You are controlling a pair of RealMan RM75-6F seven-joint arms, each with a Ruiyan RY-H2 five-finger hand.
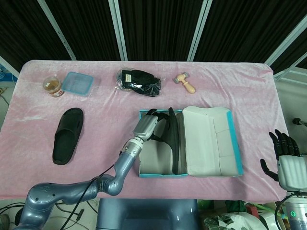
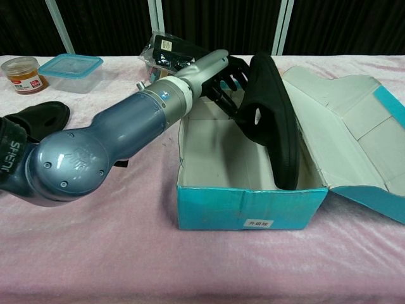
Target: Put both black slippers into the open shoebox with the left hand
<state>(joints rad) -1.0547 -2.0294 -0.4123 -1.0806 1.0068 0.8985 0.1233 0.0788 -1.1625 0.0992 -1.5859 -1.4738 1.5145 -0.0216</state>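
Note:
My left hand (image 1: 154, 125) (image 2: 229, 82) grips one black slipper (image 1: 173, 140) (image 2: 273, 117), which stands on its edge inside the open teal shoebox (image 1: 144, 168) (image 2: 247, 212), leaning against the box's right side. The second black slipper (image 1: 67, 134) (image 2: 35, 120) lies flat on the pink cloth, far left of the box. The box lid (image 1: 211, 141) (image 2: 354, 126) is folded open to the right. My right hand (image 1: 284, 160) hangs off the table's right edge, fingers spread, holding nothing.
At the back left stand a small jar (image 1: 53, 86) (image 2: 24, 74) and a blue-lidded container (image 1: 77, 83) (image 2: 71, 71). A black bagged item (image 1: 139, 82) (image 2: 166, 50) and a small wooden mallet (image 1: 185, 83) lie behind the box.

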